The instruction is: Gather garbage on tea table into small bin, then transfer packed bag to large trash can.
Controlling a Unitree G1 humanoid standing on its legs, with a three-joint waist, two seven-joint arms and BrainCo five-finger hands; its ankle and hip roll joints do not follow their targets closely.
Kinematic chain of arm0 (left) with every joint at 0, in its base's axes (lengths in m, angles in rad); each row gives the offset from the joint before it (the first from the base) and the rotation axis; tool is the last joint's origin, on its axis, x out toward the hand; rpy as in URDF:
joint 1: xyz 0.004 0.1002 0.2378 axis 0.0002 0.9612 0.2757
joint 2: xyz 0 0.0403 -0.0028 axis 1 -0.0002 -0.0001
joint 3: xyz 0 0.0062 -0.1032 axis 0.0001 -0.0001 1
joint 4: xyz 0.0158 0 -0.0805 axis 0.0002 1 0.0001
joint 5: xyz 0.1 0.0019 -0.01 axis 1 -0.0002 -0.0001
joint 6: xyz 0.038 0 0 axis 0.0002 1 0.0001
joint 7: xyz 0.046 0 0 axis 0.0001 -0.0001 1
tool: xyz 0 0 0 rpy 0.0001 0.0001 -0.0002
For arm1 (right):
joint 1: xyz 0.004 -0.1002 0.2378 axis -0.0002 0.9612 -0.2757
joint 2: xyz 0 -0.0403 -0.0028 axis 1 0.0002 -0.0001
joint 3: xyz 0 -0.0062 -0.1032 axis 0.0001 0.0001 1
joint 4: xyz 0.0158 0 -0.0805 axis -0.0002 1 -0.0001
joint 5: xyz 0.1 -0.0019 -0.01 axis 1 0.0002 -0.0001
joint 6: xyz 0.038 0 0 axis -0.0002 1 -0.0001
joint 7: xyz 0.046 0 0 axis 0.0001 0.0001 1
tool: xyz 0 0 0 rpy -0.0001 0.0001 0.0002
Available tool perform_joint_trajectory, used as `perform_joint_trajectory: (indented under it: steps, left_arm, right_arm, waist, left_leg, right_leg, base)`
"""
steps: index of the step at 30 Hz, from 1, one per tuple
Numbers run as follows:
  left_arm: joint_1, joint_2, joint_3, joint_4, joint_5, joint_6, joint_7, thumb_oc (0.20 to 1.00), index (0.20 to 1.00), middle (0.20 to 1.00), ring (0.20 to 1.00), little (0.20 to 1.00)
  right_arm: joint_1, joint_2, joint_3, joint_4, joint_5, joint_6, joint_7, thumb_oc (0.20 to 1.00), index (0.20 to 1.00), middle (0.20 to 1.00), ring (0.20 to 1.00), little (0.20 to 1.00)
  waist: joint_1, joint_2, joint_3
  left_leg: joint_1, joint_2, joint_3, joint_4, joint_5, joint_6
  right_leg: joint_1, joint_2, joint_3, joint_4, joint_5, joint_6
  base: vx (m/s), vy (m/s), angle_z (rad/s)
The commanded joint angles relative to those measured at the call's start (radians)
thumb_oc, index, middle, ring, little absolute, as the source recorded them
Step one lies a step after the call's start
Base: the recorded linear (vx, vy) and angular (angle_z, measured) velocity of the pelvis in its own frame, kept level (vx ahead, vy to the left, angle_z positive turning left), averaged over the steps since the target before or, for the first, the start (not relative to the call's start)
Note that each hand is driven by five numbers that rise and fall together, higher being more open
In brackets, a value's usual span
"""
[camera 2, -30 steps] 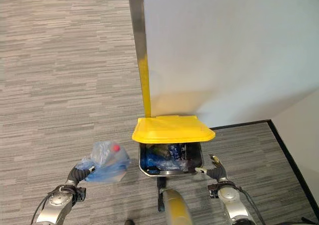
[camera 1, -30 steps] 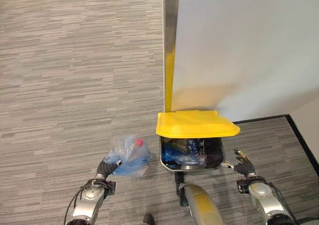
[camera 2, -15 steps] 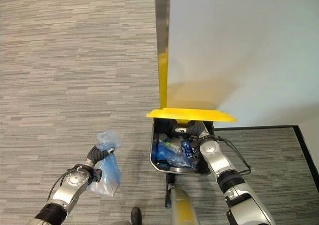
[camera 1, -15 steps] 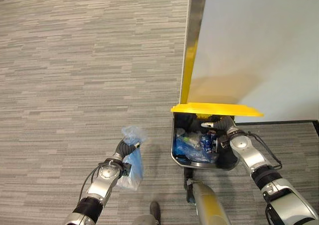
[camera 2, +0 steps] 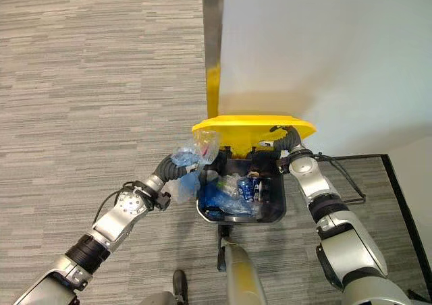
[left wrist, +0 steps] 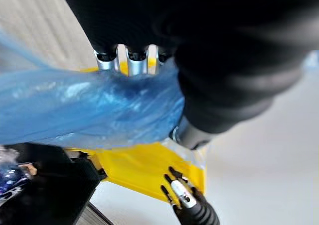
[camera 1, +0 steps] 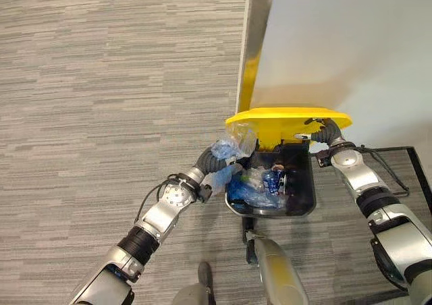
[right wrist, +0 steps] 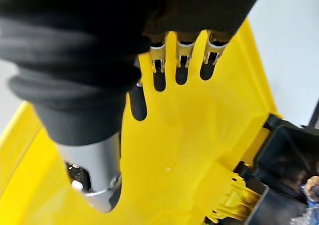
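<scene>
One crumpled translucent blue plastic garbage bag [camera 1: 229, 158], knotted and bunched at its neck, held at the left rim of one dark grey large trash can [camera 1: 305, 200] under its single raised yellow plastic lid [camera 1: 287, 119]; bin interior already holding blue wrappers and cans. Left hand [camera 1: 214, 162] curled tight round the bag's neck, bag bulging pale blue past the fingers [left wrist: 128, 61]. Right hand [right wrist: 164, 51] flat against the lid's underside, fingers straight and slightly spread.
</scene>
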Motion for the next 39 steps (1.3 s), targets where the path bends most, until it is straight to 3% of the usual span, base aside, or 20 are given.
perform_joint_trajectory:
  steps: [1, 7, 14, 15, 16, 17, 23, 28, 30, 33, 38, 39]
  left_arm:
    - [-0.077, 0.000, -0.044, -0.053, -0.025, -0.078, 0.022, 0.200, 0.200, 0.200, 0.200, 0.200]
    - [-0.213, -0.049, -0.120, 0.172, 0.063, -0.041, 0.068, 0.200, 0.200, 0.200, 0.200, 0.200]
    - [-0.416, -0.122, -0.250, 0.499, 0.256, 0.007, 0.099, 0.200, 0.200, 0.200, 0.200, 0.200]
    - [-0.427, -0.122, -0.257, 0.533, 0.289, 0.016, 0.100, 0.244, 0.244, 0.244, 0.244, 0.244]
    - [-0.431, -0.124, -0.257, 0.554, 0.312, 0.019, 0.104, 0.589, 0.589, 0.589, 0.589, 0.589]
    - [-0.434, -0.122, -0.258, 0.564, 0.334, 0.023, 0.108, 1.000, 1.000, 1.000, 1.000, 1.000]
    - [-0.364, -0.097, -0.218, 0.567, 0.404, 0.028, 0.118, 1.000, 1.000, 1.000, 1.000, 1.000]
    - [-0.187, -0.037, -0.048, 0.436, 0.316, 0.019, 0.140, 1.000, 1.000, 1.000, 1.000, 1.000]
    - [-0.161, -0.030, -0.028, 0.418, 0.300, 0.019, 0.138, 1.000, 1.000, 1.000, 1.000, 1.000]
    - [0.001, 0.013, 0.096, 0.294, 0.218, 0.001, 0.118, 1.000, 1.000, 1.000, 1.000, 1.000]
    - [0.169, 0.057, 0.226, 0.240, 0.159, 0.000, 0.089, 1.000, 1.000, 1.000, 1.000, 1.000]
    - [0.257, 0.078, 0.300, 0.226, 0.132, 0.001, 0.078, 1.000, 1.000, 1.000, 1.000, 1.000]
  right_arm:
    - [-0.171, -0.023, 0.035, -0.022, 0.033, -0.067, -0.037, 1.000, 1.000, 1.000, 1.000, 1.000]
    - [-0.275, -0.010, 0.108, -0.022, 0.032, -0.049, -0.041, 1.000, 1.000, 1.000, 1.000, 1.000]
    - [-0.363, 0.040, 0.175, -0.105, 0.065, -0.077, -0.073, 1.000, 1.000, 1.000, 1.000, 1.000]
    - [-0.365, 0.043, 0.184, -0.124, 0.064, -0.082, -0.068, 1.000, 1.000, 1.000, 1.000, 1.000]
    - [-0.360, 0.044, 0.186, -0.142, 0.062, -0.085, -0.069, 1.000, 1.000, 1.000, 1.000, 1.000]
    - [-0.357, 0.045, 0.190, -0.156, 0.059, -0.085, -0.067, 1.000, 1.000, 1.000, 1.000, 1.000]
    - [-0.281, 0.045, 0.182, -0.203, 0.049, -0.100, -0.054, 1.000, 1.000, 1.000, 1.000, 1.000]
    - [-0.051, 0.035, 0.075, -0.283, 0.013, -0.092, -0.023, 1.000, 1.000, 1.000, 1.000, 1.000]
    - [-0.021, 0.036, 0.064, -0.298, 0.004, -0.088, -0.016, 1.000, 1.000, 1.000, 1.000, 1.000]
    - [0.150, 0.035, -0.015, -0.363, -0.029, -0.083, 0.016, 1.000, 1.000, 1.000, 1.000, 1.000]
    - [0.296, 0.053, -0.103, -0.408, -0.053, -0.079, 0.041, 1.000, 1.000, 1.000, 1.000, 1.000]
    - [0.358, 0.059, -0.142, -0.424, -0.065, -0.075, 0.051, 1.000, 1.000, 1.000, 1.000, 1.000]
  waist:
    - [0.008, -0.044, -0.032]
    - [-0.031, -0.040, 0.014]
    - [-0.091, -0.026, 0.086]
    - [-0.096, -0.023, 0.096]
    - [-0.098, -0.019, 0.099]
    - [-0.100, -0.017, 0.100]
    - [-0.099, -0.002, 0.086]
    - [-0.071, -0.025, 0.045]
    - [-0.068, -0.035, 0.036]
    - [-0.037, -0.048, 0.014]
    - [-0.009, -0.073, -0.001]
    - [0.008, -0.082, 0.000]
  left_leg:
    - [0.063, -0.061, -0.032, 0.078, -0.193, 0.051]
    - [0.023, -0.070, -0.009, 0.107, -0.194, 0.053]
    - [-0.064, -0.077, 0.012, 0.166, -0.200, 0.052]
    - [-0.073, -0.077, 0.015, 0.171, -0.200, 0.052]
    - [-0.078, -0.076, 0.015, 0.173, -0.200, 0.052]
    - [-0.080, -0.076, 0.016, 0.172, -0.199, 0.051]
    - [-0.068, -0.073, 0.020, 0.154, -0.199, 0.047]
    - [-0.025, -0.062, 0.000, 0.158, -0.209, 0.046]
    - [-0.023, -0.067, -0.004, 0.157, -0.205, 0.047]
    - [0.000, -0.061, -0.019, 0.170, -0.216, 0.049]
    - [0.007, -0.082, -0.037, 0.198, -0.218, 0.060]
    - [0.003, -0.091, -0.043, 0.232, -0.225, 0.069]
  right_leg:
    - [-0.013, -0.074, -0.010, -0.171, 0.155, 0.156]
    - [-0.059, -0.074, 0.010, -0.151, 0.160, 0.153]
    - [-0.132, -0.078, 0.033, -0.114, 0.152, 0.147]
    - [-0.141, -0.078, 0.032, -0.108, 0.149, 0.147]
    - [-0.147, -0.079, 0.034, -0.105, 0.147, 0.147]
    - [-0.151, -0.080, 0.032, -0.103, 0.147, 0.147]
    - [-0.156, -0.080, 0.023, -0.105, 0.150, 0.146]
    - [-0.086, -0.085, 0.016, -0.133, 0.155, 0.152]
    - [-0.081, -0.092, 0.017, -0.138, 0.158, 0.152]
    - [-0.030, -0.095, 0.010, -0.152, 0.160, 0.151]
    - [0.015, -0.110, 0.006, -0.185, 0.182, 0.158]
    - [0.038, -0.115, -0.002, -0.208, 0.190, 0.164]
  base:
    - [-0.02, 0.010, -0.22]
    - [-0.03, 0.006, -0.18]
    - [-0.01, 0.005, -0.09]
    - [0.00, -0.002, -0.06]
    - [0.01, -0.006, -0.04]
    - [0.02, -0.010, -0.04]
    - [0.00, 0.000, 0.00]
    - [-0.03, -0.014, 0.08]
    - [-0.03, -0.022, 0.27]
    - [-0.05, -0.004, 0.09]
    - [-0.07, 0.009, 0.15]
    - [-0.15, 0.058, 0.12]
